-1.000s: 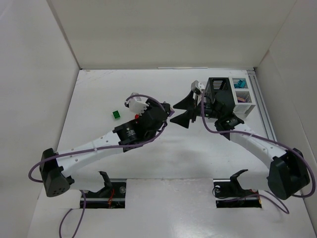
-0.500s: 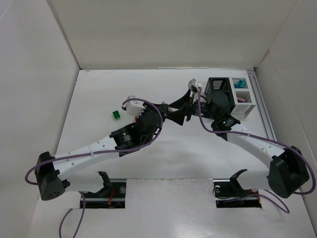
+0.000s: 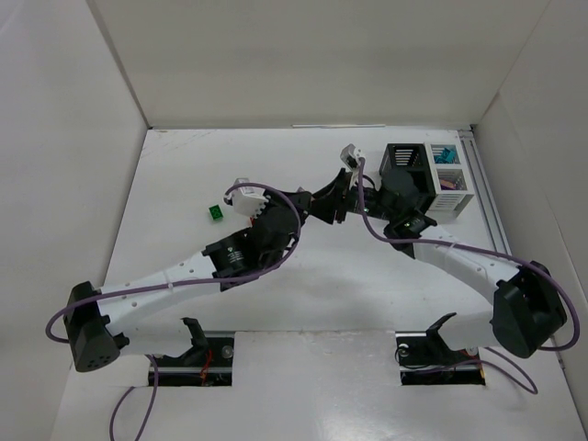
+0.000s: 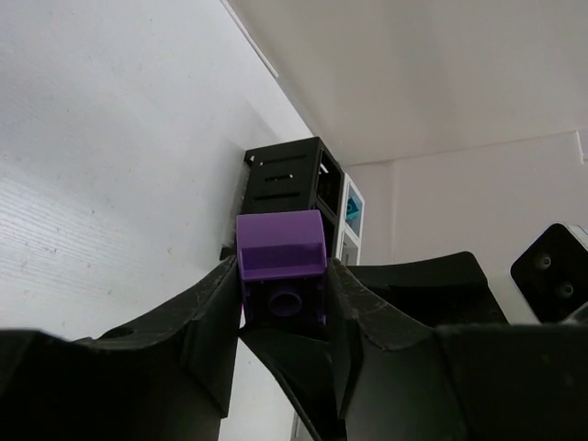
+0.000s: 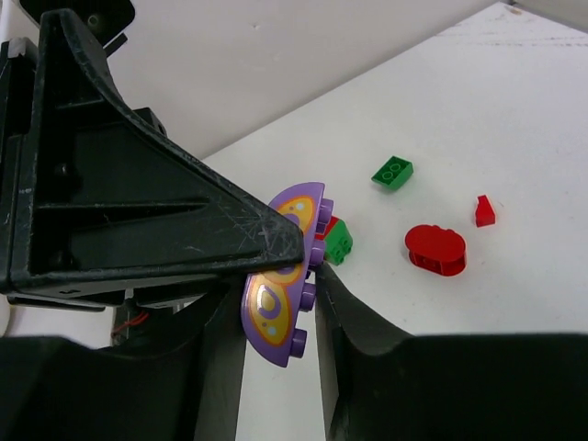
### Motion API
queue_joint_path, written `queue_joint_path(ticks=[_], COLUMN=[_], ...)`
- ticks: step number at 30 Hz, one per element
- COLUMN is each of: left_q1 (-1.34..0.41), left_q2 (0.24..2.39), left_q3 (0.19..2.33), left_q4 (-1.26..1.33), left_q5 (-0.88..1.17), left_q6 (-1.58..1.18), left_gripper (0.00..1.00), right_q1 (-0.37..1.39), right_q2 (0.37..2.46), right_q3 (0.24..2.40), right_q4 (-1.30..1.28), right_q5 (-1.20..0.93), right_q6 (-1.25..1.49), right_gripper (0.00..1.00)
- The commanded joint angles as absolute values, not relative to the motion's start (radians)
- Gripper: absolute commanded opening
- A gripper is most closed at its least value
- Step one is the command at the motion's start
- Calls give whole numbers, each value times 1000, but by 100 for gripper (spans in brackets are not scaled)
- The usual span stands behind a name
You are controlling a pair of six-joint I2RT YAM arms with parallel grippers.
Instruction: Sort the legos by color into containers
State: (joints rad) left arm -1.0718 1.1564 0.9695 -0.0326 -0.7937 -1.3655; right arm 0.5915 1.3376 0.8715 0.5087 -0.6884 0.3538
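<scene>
Right gripper (image 5: 276,296) clamped on purple plastic lego piece (image 5: 276,322), aloft mid-table, near slatted bin cluster (image 3: 404,158). Left gripper (image 4: 280,280) pinches it too, apparently: hand-over step. Next: left lets go, right carries piece to bin holding purple.

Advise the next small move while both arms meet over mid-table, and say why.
Probably ease the left fingers open. The right fingers look closed on the purple piece, which the left ones also clamp. Letting go on the left should free the right arm to carry it to the white bin that seems to hold purple.
</scene>
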Motion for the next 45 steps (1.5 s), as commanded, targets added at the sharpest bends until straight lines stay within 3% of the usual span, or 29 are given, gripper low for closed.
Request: queue_joint_path(ticks=[1, 5, 7, 8, 13, 16, 20, 21, 24, 35, 45], left_q1=[-1078, -1078, -1078, -1078, -1062, -956, -781, -763, -716, -473, -295], left_q2=[1129, 1120, 1109, 1109, 1098, 1098, 1107, 1108, 1108, 1204, 1270], left_q3=[959, 959, 982, 982, 1048, 1048, 1017, 1006, 967, 894, 874], left_q4=[20, -1, -76, -110, -346, -478, -561, -571, -571, -581, -543], left_q5=[-795, -795, -795, -795, -841, -778, -618, -591, -562, -356, -273], left_q6=[-1373, -1332, -1331, -1331, -1306, -1229, -1149, -1138, -1138, -1020, -974], left_gripper=[32, 81, 97, 100, 100, 100, 100, 100, 100, 100, 100], right_q1=[609, 571, 531, 484, 303, 138, -20, -35, -84, -166, -184], right_q2=[1322, 1313, 1313, 1313, 1295, 1267, 1241, 1250, 1321, 1526, 1615], right_q3=[893, 884, 874, 858, 811, 882, 1043, 1090, 1248, 1476, 1532], right_q4=[594, 594, 594, 594, 560, 214, -231, -321, -563, -696, -750], right_q5=[-689, -730, -782, -796, -894, -868, -620, -424, -162, -97, -18], right_q6=[353, 353, 353, 353, 286, 49, -219, -260, -322, -367, -376], right_gripper=[0, 0, 0, 0, 0, 0, 3, 5, 7, 8, 19])
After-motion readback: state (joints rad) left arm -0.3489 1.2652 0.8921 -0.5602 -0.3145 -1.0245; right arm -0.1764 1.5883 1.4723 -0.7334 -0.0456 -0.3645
